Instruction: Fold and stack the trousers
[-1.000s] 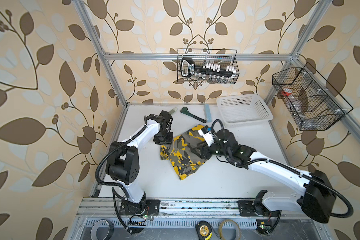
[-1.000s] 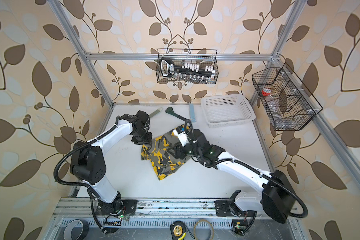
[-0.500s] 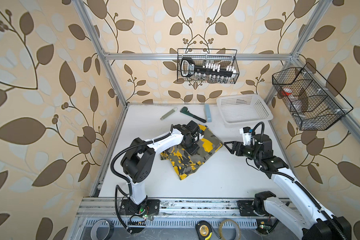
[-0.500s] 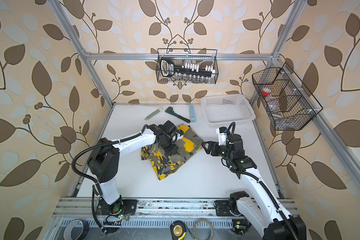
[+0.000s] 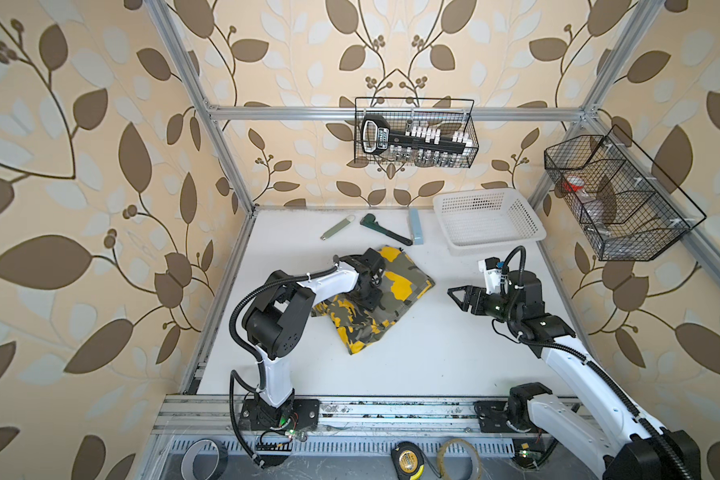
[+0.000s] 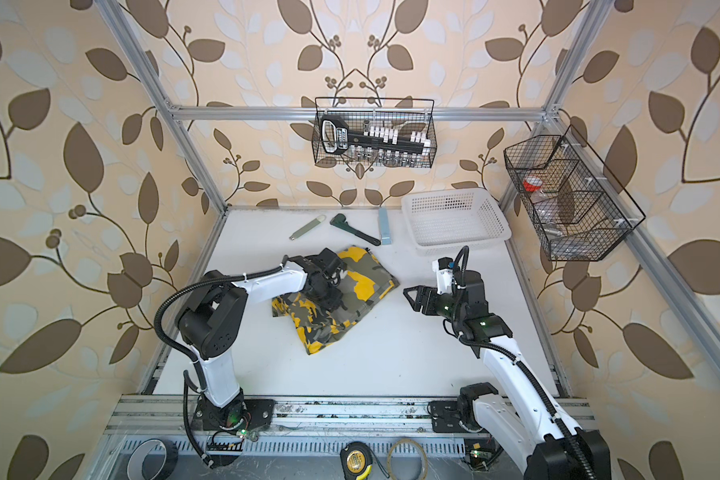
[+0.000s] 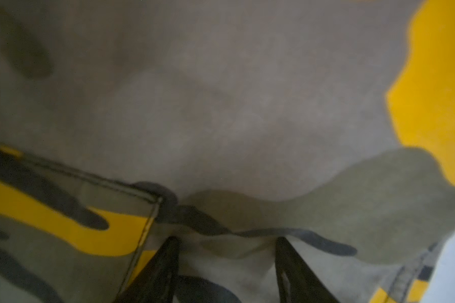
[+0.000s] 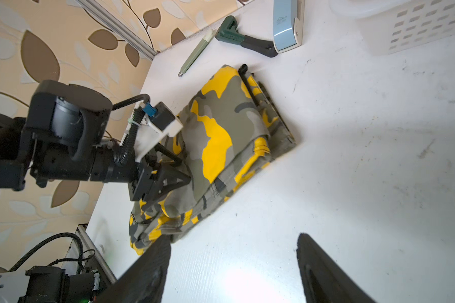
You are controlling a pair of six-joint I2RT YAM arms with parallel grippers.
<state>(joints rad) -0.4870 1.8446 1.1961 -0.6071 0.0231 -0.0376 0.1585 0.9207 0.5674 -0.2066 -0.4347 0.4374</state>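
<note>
Yellow, black and olive-grey: looking at the trousers (image 5: 396, 286), lying folded in a flat bundle on the white table (image 5: 433, 357), a little left of the middle and well apart from the white basket (image 5: 497, 245). Pressing down on top of the bundle with the left gripper (image 5: 370, 296) (image 7: 226, 244), jaws partly apart, tips touching the cloth, nothing clearly pinched between. Holding the right gripper (image 5: 458, 300) (image 8: 233, 249) off to the side over bare table, jaws wide and empty.

Worrying about a snag: catching the top flap on the left tips while lifting away, pulling the fold open. Worrying too about the uneven edges, with lower layers poking out toward the front, likely making a crooked stack.

Lying slantwise, with the long way going from the back right, near the green wrench (image 5: 385, 232), to the front left. Not managing to tell which end is the waist.
</note>
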